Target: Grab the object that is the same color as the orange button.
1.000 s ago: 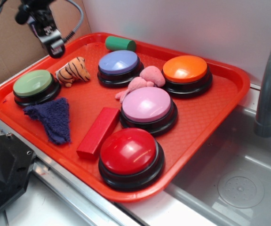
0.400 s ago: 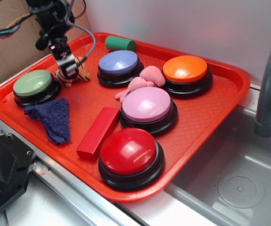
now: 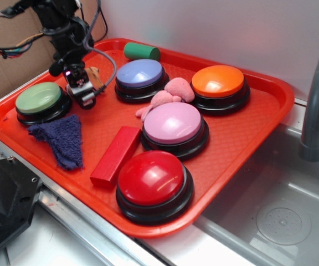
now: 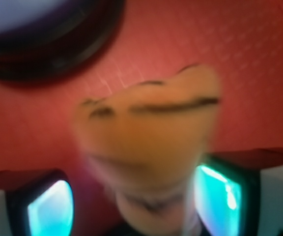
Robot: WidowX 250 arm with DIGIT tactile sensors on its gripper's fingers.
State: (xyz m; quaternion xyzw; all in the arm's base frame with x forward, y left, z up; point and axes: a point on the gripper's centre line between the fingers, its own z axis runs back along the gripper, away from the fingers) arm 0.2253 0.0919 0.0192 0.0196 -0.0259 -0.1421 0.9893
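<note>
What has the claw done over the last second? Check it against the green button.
Yes. The claw came down and toward the camera, from above the tray's far-left rim to beside the green button, over the plush tiger.

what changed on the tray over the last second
The gripper came down from the tray's back left corner onto the small orange striped plush tiger, which now sits between its open fingers, not yet clamped. The tiger, buttons, red block, blue cloth and red plastic tray stayed put.
</note>
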